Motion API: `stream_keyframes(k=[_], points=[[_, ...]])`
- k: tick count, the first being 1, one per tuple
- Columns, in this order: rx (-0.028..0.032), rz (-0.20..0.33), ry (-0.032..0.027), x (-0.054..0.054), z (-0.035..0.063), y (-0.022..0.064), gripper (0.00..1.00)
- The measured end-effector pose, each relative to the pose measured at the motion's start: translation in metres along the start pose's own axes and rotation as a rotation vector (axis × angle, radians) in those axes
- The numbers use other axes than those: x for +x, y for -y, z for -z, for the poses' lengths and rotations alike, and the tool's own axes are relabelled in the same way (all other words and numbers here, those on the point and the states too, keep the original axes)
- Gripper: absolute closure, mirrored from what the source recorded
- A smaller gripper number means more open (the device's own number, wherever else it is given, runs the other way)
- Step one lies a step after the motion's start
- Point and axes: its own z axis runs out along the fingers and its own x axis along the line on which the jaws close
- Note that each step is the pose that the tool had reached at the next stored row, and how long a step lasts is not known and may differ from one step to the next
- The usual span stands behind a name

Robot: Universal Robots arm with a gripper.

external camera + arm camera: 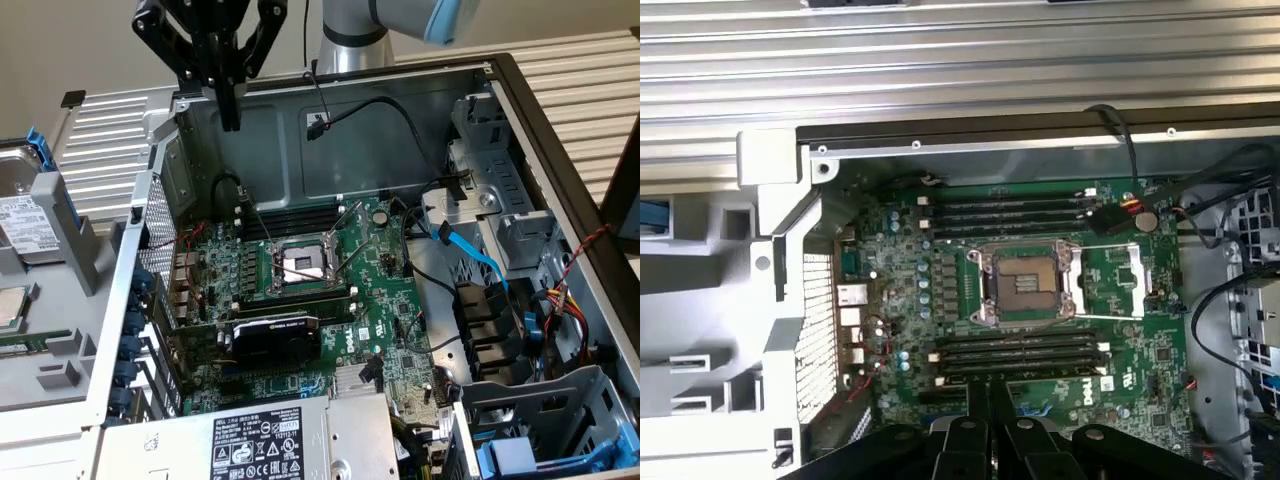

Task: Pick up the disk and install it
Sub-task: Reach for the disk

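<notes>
pick-up not yet made: the gripper (pixel 230 112), closed and empty, hangs over the computer case (pixel 300 140), well apart from the disk (pixel 22 218) standing at the exterior view's left, so grasping it calls for travelling there and opening.

Metal nearly everywhere you look, with plastic in blue and black.

You've got matt black fingers (pixel 230 105) above a case (pixel 300 120) of bare grey sheet metal, dull and smooth. Inside it, your motherboard (pixel 395 300) shows a glossy green lacquer, the graphics card (pixel 275 335) a black plastic shell with a slight sheen, and the blue cable (pixel 480 260) a slick plastic jacket. At the exterior view's left, the disk (pixel 22 215) is silver-grey metal under a white paper label, held in a blue plastic carrier (pixel 38 150). Your worktop (pixel 570 80) is pale ribbed metal with a satin finish.
</notes>
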Motion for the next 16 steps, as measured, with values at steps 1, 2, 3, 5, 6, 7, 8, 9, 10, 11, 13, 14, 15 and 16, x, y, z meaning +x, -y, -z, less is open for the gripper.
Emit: stream_keyframes(k=[1,2,3,5,6,7,8,9,10,11,13,14,15,16], points=[[0.0000,0.000,0.0001,0.005,0.0001,0.0003,0.85],[0.0000,0.000,0.0000,0.009,0.0002,0.0006,0.85],[0.0000,0.000,0.0000,0.013,0.0003,0.0009,0.85],[-0.0001,0.000,0.0000,0.023,0.0005,0.0016,0.85],[-0.0001,0.000,0.0000,0.027,0.0006,0.0019,0.85],[0.0000,0.000,0.0000,0.031,0.0007,0.0022,0.85],[-0.0001,0.000,0.0000,0.034,0.0008,0.0024,0.85],[-0.0001,0.000,0.0002,0.038,0.0008,0.0027,0.85],[-0.0001,0.000,0.0007,0.042,0.0009,0.0030,0.85],[-0.0001,0.000,0.0009,0.045,0.0010,0.0030,0.85],[0.0007,0.000,0.0011,0.049,0.0010,0.0002,0.85],[0.0015,0.000,0.0010,0.050,0.0013,-0.0016,0.85],[0.0020,0.000,0.0010,0.051,0.0016,-0.0036,0.85],[0.0027,0.000,0.0011,0.052,0.0017,-0.0061,0.85]])
